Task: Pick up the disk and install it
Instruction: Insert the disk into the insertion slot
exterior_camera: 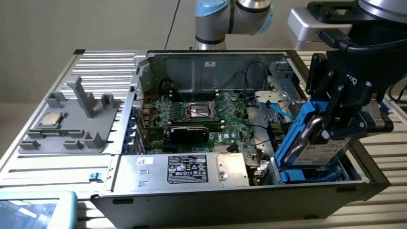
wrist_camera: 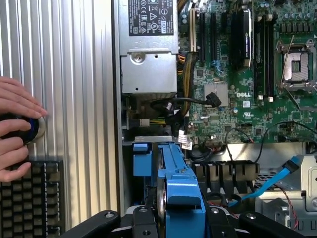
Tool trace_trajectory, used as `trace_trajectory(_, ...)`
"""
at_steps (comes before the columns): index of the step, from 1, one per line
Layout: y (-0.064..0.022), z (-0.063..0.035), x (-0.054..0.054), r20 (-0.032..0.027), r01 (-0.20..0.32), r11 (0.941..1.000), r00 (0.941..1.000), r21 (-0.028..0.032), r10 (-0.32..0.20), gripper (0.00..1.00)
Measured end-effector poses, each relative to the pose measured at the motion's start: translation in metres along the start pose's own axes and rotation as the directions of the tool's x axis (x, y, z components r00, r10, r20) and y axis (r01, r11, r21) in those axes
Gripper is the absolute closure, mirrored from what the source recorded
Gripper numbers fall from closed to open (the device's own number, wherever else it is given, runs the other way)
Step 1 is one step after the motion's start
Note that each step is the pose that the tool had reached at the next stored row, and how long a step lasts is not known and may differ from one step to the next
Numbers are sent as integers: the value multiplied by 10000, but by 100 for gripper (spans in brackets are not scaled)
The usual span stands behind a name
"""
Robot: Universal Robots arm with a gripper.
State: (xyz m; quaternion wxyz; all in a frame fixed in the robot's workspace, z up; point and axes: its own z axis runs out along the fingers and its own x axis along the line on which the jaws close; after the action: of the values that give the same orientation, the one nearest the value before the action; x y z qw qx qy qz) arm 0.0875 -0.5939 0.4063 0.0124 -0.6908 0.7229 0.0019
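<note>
The disk (exterior_camera: 316,152) is a silver-grey drive with a white label in a blue carrier bracket. It stands on edge and tilted, its lower end down in the blue drive bay (exterior_camera: 311,175) at the open computer case's corner on the exterior view's right. My black gripper (exterior_camera: 330,131) is shut on its upper part. In the wrist view the blue carrier (wrist_camera: 181,191) runs straight out from between the gripper (wrist_camera: 178,218) fingers, with the bay's blue frame (wrist_camera: 141,158) beside it.
The open case holds a motherboard (exterior_camera: 203,119), a silver power supply (exterior_camera: 184,169) and a blue cable (wrist_camera: 277,176) near the bay. A grey fixture (exterior_camera: 76,124) with a CPU chip (exterior_camera: 51,119) sits on the exterior view's left. A hand (wrist_camera: 15,129) rests on a round button beside a keyboard (wrist_camera: 29,198).
</note>
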Motion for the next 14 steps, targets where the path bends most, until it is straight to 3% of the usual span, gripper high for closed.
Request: trace_trajectory(14,1,56,1,0,0,10000,10000,1,0,63)
